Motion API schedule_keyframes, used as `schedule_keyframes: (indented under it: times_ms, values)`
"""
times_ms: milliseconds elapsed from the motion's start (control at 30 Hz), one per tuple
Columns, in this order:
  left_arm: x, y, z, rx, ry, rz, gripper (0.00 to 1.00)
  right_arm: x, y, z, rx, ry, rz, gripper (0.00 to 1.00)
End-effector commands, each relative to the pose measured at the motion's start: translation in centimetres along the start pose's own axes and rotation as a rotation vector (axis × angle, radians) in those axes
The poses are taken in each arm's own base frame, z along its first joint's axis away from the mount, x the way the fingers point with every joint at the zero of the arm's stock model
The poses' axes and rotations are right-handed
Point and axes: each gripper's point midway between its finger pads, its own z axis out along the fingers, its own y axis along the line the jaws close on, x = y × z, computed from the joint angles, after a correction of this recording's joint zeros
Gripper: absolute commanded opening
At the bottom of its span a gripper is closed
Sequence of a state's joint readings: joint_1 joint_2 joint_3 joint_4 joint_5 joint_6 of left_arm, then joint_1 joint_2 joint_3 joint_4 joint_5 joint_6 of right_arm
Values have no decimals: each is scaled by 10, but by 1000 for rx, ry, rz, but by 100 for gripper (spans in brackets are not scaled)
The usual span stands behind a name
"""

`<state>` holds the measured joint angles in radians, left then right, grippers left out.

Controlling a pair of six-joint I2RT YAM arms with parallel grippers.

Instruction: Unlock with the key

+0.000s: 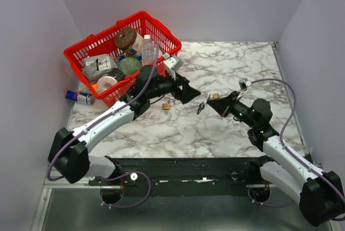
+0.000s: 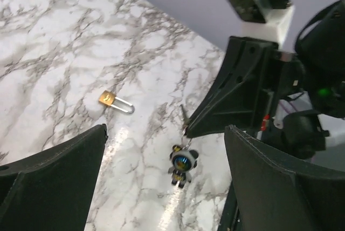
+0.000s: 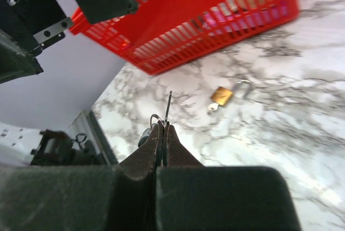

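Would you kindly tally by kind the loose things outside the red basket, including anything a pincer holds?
Brass padlocks: 2
Key, with a dangling charm, held in the right pincer: 1
Drink can: 1
Total: 4

Both arms wear white shells between black joint housings, the left arm (image 1: 102, 126) and the right arm (image 1: 285, 158) alike. A lilac cable (image 1: 295, 104) loops along each. Small green lights (image 2: 323, 92) glow on the right's black wrist. The left claw (image 2: 166, 129) has broad, matte black wedge fingers (image 2: 54, 182); the right claw (image 3: 163, 129) has the same.
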<state>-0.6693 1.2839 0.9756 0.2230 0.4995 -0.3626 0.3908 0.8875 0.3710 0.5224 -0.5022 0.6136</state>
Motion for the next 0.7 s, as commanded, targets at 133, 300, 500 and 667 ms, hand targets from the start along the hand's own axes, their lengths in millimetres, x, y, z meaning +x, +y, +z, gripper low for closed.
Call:
schedule_keyframes:
  times_ms: [133,300,500,667]
  values:
    - [76,61,65,-148,230,4,91,-38,-34,-45,180,-104,-34,1]
    - [106,85,106,-172,298,-10,91,-62,-29,-72,309,-180,-112,1]
    - [135,109,149,-194,389,25,91,-62,-17,-100,364,-236,-116,1]
    - [148,127,182,-219,436,31,91,-60,-2,-109,337,-234,-104,1]
